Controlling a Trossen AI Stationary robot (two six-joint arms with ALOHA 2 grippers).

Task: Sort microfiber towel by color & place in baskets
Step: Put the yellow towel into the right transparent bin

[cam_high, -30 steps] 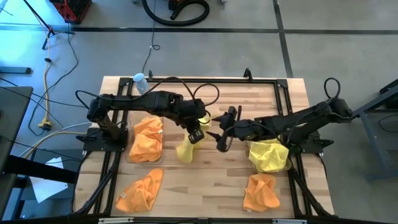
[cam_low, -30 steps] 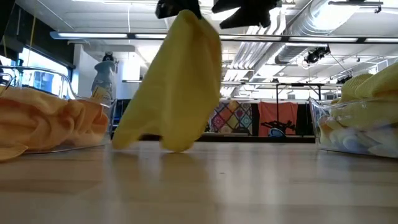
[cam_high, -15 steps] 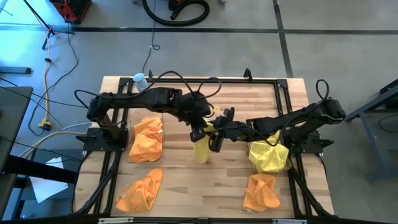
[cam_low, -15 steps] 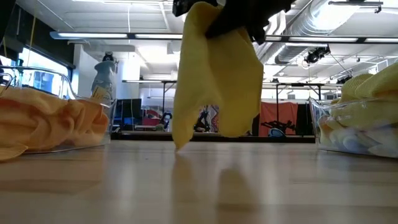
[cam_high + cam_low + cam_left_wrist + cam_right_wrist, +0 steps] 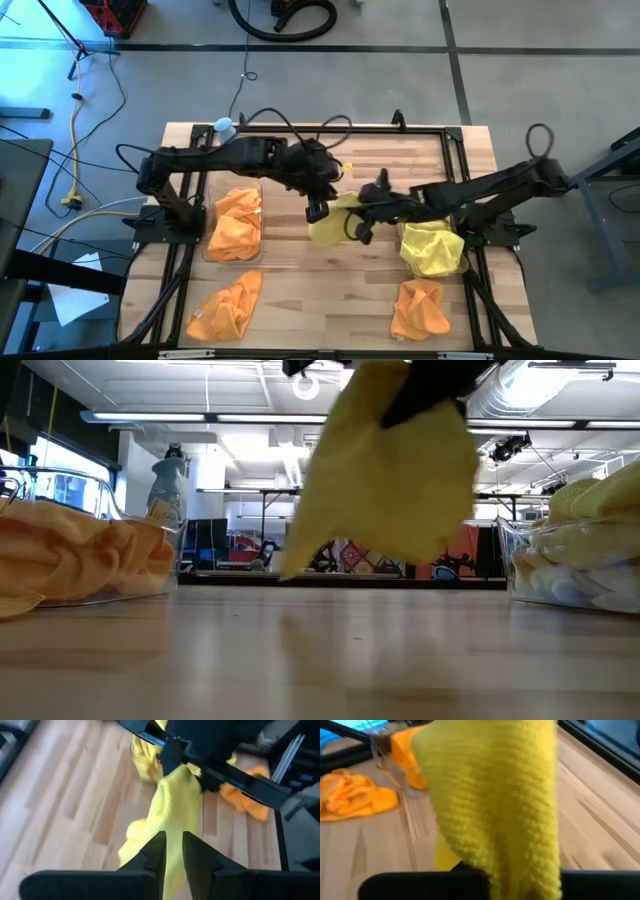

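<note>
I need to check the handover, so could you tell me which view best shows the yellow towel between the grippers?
The left wrist view: the yellow towel hangs from the right gripper. The right wrist view shows only weave, the low view its hanging body, the high view a small patch.

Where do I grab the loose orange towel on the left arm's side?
Pinch a raised fold near the middle of the orange towel, coming straight down: it lies bunched on the table, its folds standing up, its edges low on the wood. The left gripper and right gripper are mid-table at the yellow towel.
</note>
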